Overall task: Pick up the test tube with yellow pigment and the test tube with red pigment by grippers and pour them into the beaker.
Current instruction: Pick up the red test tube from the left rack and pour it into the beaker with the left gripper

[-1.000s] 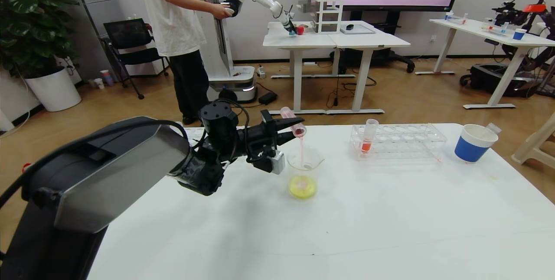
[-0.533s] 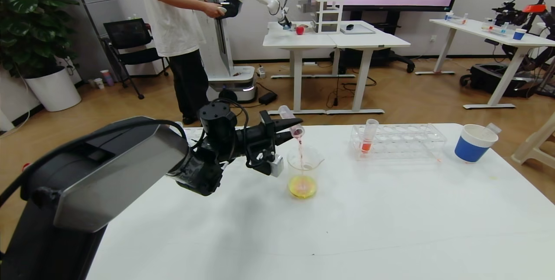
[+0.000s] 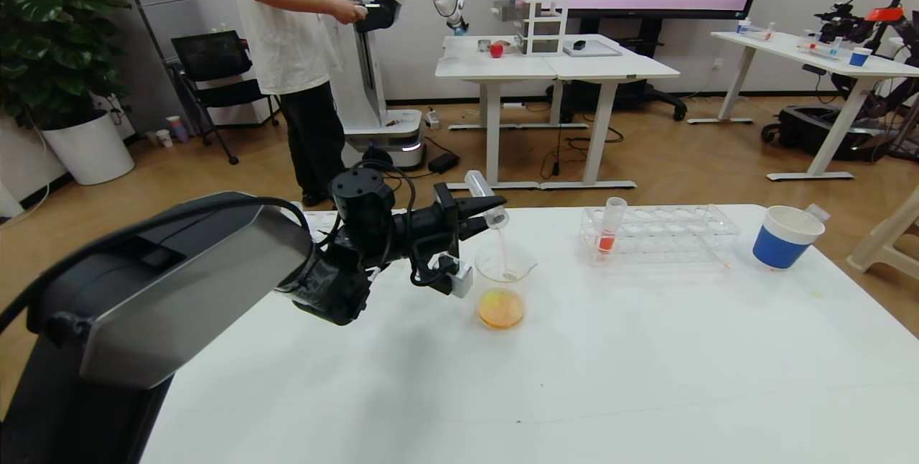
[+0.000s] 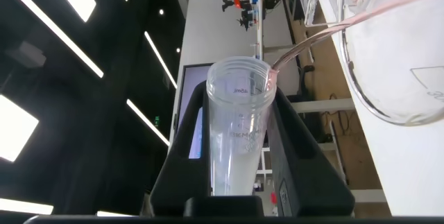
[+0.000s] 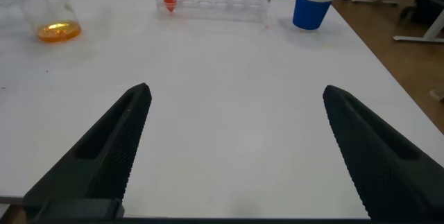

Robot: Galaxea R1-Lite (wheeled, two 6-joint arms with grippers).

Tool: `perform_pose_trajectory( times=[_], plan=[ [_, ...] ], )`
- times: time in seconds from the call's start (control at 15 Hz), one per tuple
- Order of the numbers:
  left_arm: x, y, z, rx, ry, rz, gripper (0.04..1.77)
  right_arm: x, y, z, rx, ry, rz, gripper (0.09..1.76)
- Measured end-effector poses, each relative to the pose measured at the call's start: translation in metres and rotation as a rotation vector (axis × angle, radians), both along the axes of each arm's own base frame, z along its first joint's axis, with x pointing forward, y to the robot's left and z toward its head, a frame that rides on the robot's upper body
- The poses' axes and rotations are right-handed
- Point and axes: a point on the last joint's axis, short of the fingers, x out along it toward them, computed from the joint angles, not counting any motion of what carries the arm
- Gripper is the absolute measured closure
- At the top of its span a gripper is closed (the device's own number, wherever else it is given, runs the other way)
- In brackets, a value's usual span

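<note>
My left gripper (image 3: 485,210) is shut on the test tube with red pigment (image 3: 487,201) and holds it tipped mouth-down over the beaker (image 3: 504,271). A thin pale pink stream runs from the tube's mouth into the beaker, whose bottom holds orange liquid. In the left wrist view the tube (image 4: 238,134) sits between the black fingers (image 4: 298,148), nearly empty, with the beaker's rim (image 4: 388,78) beside it. My right gripper (image 5: 236,92) is open and empty above the bare table, far from the beaker (image 5: 48,9). No tube with yellow liquid is in view.
A clear tube rack (image 3: 660,233) at the table's far side holds one tube with orange-red liquid (image 3: 609,231). A blue-and-white paper cup (image 3: 784,237) with a clear tube end sticking out stands at the far right. A person and another robot stand beyond the table.
The red liquid has drained from the tube into the beaker, and the beaker's liquid has turned from yellow to orange. The left gripper has tipped the tube a little further.
</note>
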Motion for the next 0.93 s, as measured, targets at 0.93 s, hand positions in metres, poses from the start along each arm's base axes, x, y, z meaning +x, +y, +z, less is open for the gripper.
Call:
perform_pose_trajectory(
  times=[0.93],
  plan=[
    [-0.008,0.005,0.035,-0.330,0.394,0.094,1.31,0.000,0.000,0.000,0.000,0.000,0.000,0.12]
  ],
)
